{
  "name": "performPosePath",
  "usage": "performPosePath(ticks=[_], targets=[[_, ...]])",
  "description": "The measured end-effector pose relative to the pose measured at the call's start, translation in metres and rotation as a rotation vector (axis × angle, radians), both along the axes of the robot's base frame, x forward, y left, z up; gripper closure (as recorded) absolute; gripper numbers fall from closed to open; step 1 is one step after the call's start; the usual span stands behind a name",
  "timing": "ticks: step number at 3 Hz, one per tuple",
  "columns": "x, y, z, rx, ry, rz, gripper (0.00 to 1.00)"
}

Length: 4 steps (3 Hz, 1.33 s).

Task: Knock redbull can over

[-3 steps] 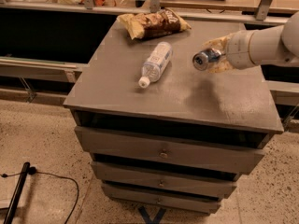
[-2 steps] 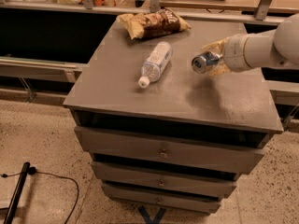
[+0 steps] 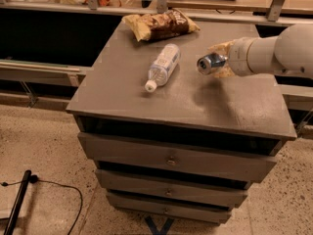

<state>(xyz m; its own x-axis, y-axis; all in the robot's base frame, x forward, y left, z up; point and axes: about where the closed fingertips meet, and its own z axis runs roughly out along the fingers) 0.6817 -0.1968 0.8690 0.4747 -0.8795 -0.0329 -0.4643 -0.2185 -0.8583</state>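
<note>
The redbull can (image 3: 209, 63) lies almost level in the air above the right side of the grey cabinet top (image 3: 146, 99), its shiny silver top pointing left, and its shadow falls on the top below it. My gripper (image 3: 220, 60) reaches in from the right on a white arm and is opening around the can, with tan fingers (image 3: 221, 48) above and below it. A clear water bottle (image 3: 163, 66) with a white cap lies on its side to the left of the can, apart from it.
A chip bag (image 3: 161, 24) lies at the back of the cabinet top. The cabinet has several drawers (image 3: 171, 158) in front. A black cable (image 3: 58, 192) lies on the speckled floor at lower left. A dark counter with metal posts runs behind.
My gripper has moved a little to the left and slightly down with the tilted can in it. The bottle and chip bag have not moved.
</note>
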Motion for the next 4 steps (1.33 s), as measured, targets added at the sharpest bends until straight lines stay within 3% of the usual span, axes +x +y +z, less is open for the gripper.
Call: performPosePath(ticks=[2,3,4], targets=[[0.0045,-0.0026,-0.0016,0.012,0.005,-0.012,0.07],[0.0046,-0.0046,-0.0023,0.012,0.014,-0.009,0.00],[0.0046,-0.0047,-0.0023,0.013,0.015,-0.009,0.00]])
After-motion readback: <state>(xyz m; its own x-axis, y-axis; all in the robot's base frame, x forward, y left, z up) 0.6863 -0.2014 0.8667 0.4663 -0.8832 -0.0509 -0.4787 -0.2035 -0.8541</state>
